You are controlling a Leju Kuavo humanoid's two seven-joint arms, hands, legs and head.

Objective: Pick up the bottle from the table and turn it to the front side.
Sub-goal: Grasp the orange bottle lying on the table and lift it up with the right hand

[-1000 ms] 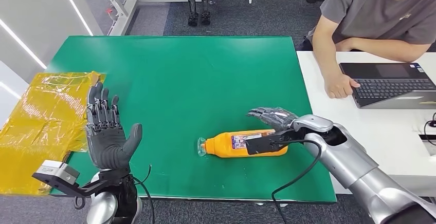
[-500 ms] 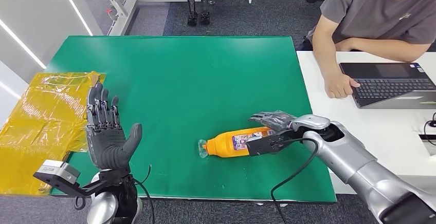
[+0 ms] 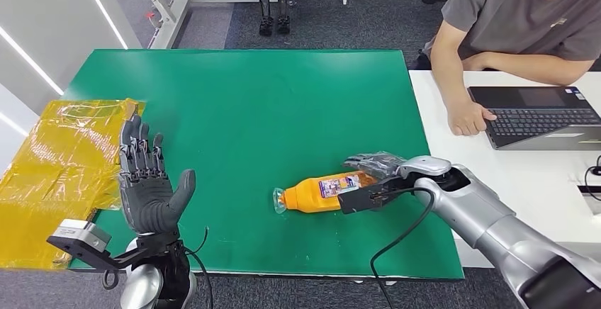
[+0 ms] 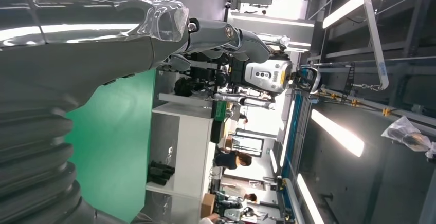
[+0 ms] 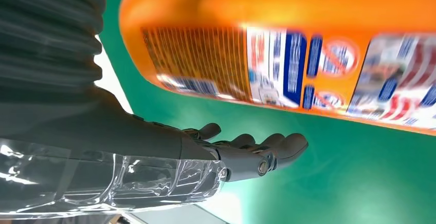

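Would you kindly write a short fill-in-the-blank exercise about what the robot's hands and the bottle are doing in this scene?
1. The orange bottle lies beside the robot's ____ hand.
2. The bottle's clear cap points toward the robot's ____ side.
3. The left hand is raised with its fingers spread and holds ____.
4. The mat covering the table is ____ in colour.

Missing words: right; left; nothing; green
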